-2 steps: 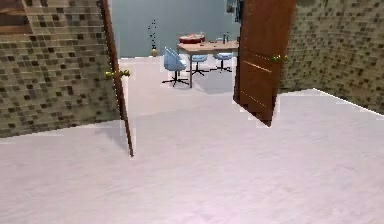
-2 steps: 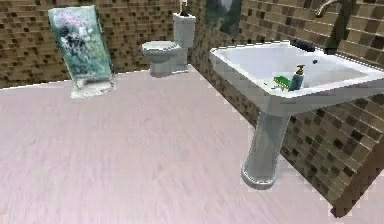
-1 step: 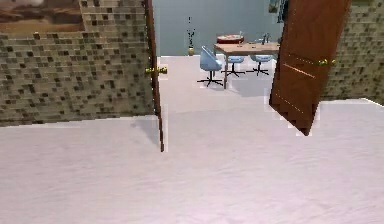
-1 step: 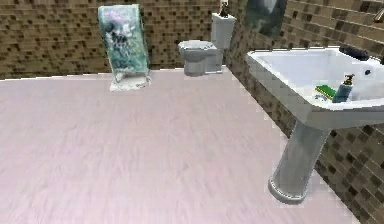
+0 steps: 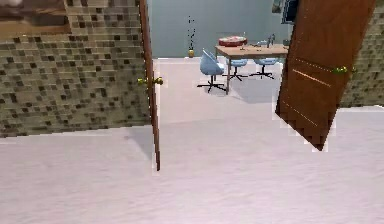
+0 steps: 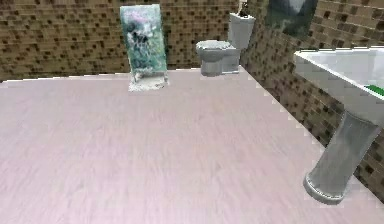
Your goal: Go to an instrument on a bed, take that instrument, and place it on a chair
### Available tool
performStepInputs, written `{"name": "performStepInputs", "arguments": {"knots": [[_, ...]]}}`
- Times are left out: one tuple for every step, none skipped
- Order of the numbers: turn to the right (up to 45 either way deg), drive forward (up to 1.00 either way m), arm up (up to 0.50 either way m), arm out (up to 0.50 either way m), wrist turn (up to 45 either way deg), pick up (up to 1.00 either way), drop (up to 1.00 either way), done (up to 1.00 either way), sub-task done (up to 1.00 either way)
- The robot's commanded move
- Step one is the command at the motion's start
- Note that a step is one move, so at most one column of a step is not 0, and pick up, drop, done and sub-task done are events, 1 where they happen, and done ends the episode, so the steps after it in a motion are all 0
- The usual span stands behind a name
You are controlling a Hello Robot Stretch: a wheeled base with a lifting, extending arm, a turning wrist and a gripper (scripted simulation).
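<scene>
Doors (image 5: 318,65) open ahead onto counter (image 5: 262,48) and blue chairs (image 5: 211,67), toilet (image 6: 222,52) and sink (image 6: 345,78) off to the side, hand's state can't be told.

The door (image 5: 318,65) is finished in smooth brown wood; the wall (image 5: 70,85) left of it is clad in mosaic tile.

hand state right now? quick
Hand: cannot be told from these pictures.
</scene>
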Motion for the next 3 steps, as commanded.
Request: {"name": "performStepInputs", "arguments": {"knots": [[-45.0,0.00,0.00,0.00,0.0,0.00,0.00,0.00,0.00],[-45.0,0.00,0.00,0.00,0.0,0.00,0.00,0.00,0.00],[-24.0,0.00,0.00,0.00,0.0,0.00,0.00,0.00,0.00]]}}
